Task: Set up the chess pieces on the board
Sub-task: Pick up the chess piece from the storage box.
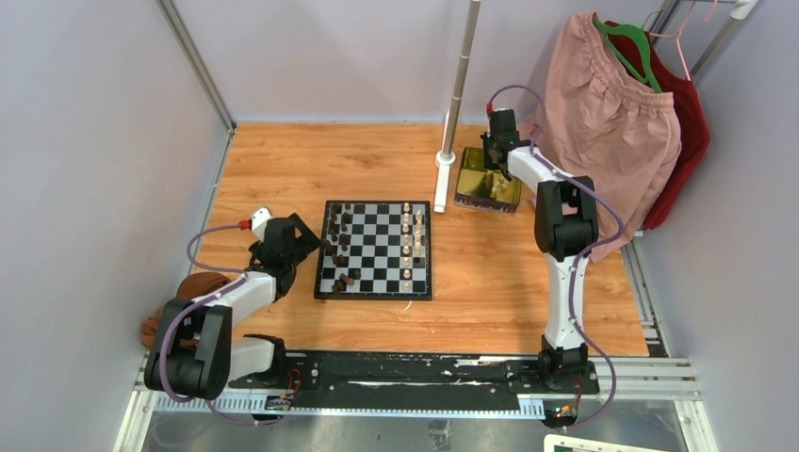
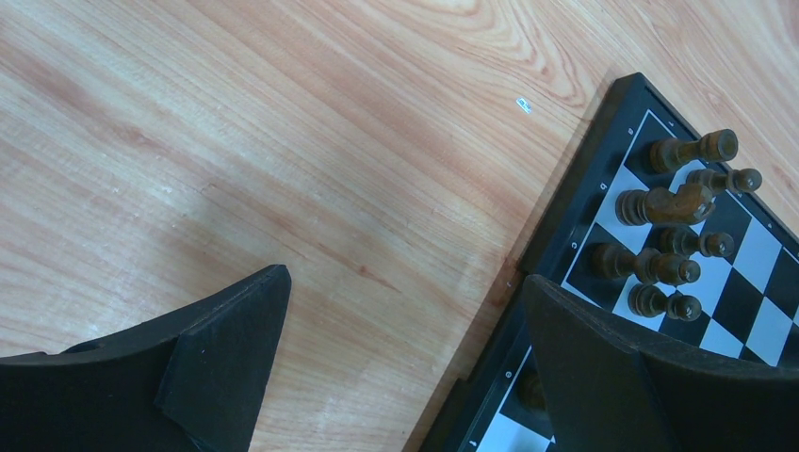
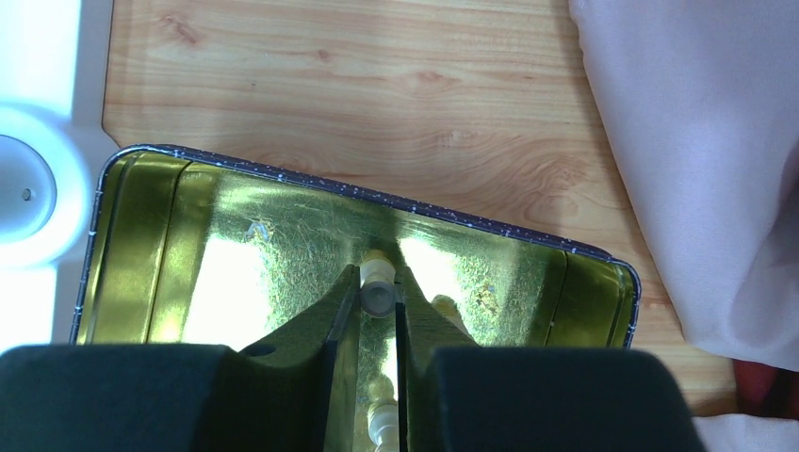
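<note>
Light wood-grain tabletop [image 1: 283,169], small black-and-white checked chessboard [image 1: 377,256] at centre, shiny gold rectangular tin [image 1: 479,190] at the back, right of centre, white round pole base [image 1: 445,158] just beside the tin.

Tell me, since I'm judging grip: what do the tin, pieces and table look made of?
Tin: thin metal, shiny gold; it glares and shows scratches. Dark pieces: probably turned wood, stained brown, slightly glossy. Cream piece in the right gripper: pale wood or plastic, unclear. Table: wood or wood-look laminate, matte, with visible grain.
</note>
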Available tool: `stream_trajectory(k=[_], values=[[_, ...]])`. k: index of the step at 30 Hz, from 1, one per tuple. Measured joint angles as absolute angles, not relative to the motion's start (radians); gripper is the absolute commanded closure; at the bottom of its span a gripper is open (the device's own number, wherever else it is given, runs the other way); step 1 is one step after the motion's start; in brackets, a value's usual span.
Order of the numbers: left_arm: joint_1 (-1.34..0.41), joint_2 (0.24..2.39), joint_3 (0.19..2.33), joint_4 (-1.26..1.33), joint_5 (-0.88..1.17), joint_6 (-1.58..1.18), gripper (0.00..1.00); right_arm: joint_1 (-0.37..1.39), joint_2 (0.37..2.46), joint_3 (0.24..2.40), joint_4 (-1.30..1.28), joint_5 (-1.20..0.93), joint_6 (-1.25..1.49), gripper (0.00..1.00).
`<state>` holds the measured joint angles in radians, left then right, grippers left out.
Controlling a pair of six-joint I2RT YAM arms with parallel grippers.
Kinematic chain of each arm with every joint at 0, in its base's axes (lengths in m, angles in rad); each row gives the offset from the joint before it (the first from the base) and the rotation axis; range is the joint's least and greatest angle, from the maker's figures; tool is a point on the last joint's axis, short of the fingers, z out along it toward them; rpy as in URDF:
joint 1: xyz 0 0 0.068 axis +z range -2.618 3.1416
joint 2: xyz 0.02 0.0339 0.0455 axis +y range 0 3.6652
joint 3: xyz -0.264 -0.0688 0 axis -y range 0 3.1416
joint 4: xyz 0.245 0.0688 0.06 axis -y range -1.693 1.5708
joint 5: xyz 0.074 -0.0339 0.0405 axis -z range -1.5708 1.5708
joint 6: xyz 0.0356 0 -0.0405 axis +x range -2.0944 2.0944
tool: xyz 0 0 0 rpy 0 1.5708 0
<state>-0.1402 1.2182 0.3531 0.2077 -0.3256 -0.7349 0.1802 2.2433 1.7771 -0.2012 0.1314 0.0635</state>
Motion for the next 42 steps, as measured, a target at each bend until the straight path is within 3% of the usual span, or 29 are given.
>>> stream_trajectory(k=[30,42], values=[[-0.141,1.218,0.353,0.208,-0.326,-0.732,0.0,0.182,2.105,1.672,-0.109,0.018,0.064,1.0],[-0.141,1.218,0.353,0.208,-0.326,-0.732,0.0,0.311,2.004,1.628,-0.14,-0.027,0.035,1.0]])
